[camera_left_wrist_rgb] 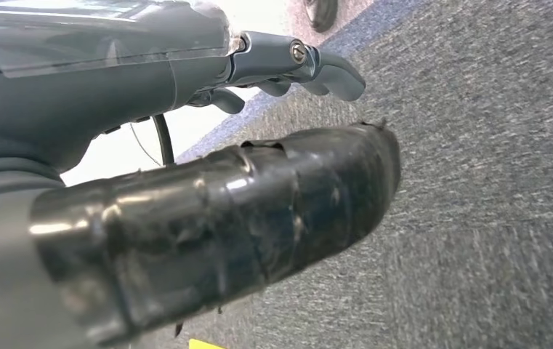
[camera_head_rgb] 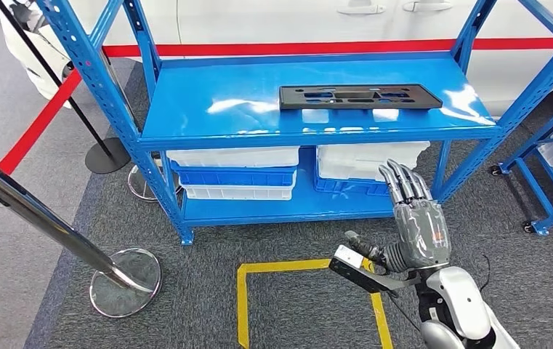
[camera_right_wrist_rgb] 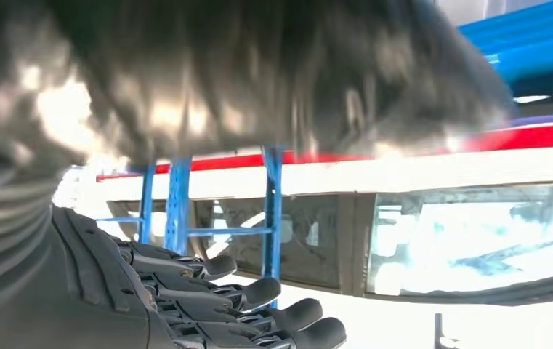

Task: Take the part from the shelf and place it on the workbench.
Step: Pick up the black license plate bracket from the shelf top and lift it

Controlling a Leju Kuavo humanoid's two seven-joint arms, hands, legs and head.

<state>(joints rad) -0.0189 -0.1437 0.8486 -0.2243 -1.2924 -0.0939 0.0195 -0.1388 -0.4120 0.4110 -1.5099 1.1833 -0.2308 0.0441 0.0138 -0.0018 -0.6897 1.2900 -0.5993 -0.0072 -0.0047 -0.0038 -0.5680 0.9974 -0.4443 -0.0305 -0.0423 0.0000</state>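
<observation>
part: the black flat part (camera_head_rgb: pixel 360 96) lies lengthwise on the top deck of the blue shelf (camera_head_rgb: pixel 186 123), toward the back right of that deck, untouched by either of my hands.
right hand: my right hand (camera_head_rgb: pixel 413 218) is raised in front of the shelf, below the level of the top deck and well apart from the part; fingers extended and close together, holding nothing. the right wrist view shows the same fingers (camera_right_wrist_rgb: pixel 259 294) stretched out with nothing between them.
left hand: my left hand (camera_left_wrist_rgb: pixel 273 69) hangs over the grey carpet (camera_left_wrist_rgb: pixel 477 182); fingers loosely bent, thumb out, nothing in it.
lower deck: white and blue bins (camera_head_rgb: pixel 233 174) are stacked under the top deck; not part of the job.
floor: a yellow taped square (camera_head_rgb: pixel 244 305) marks the carpet in front of the shelf; a chrome stanchion (camera_head_rgb: pixel 48 225) leans at my left.
workbench: i cannot place it from these views.
done: nothing yet, in my judgement; the part is still on the shelf.
left: reach up to the top deck, grasp the part, lift it clear, carry it to the workbench, set it down.
</observation>
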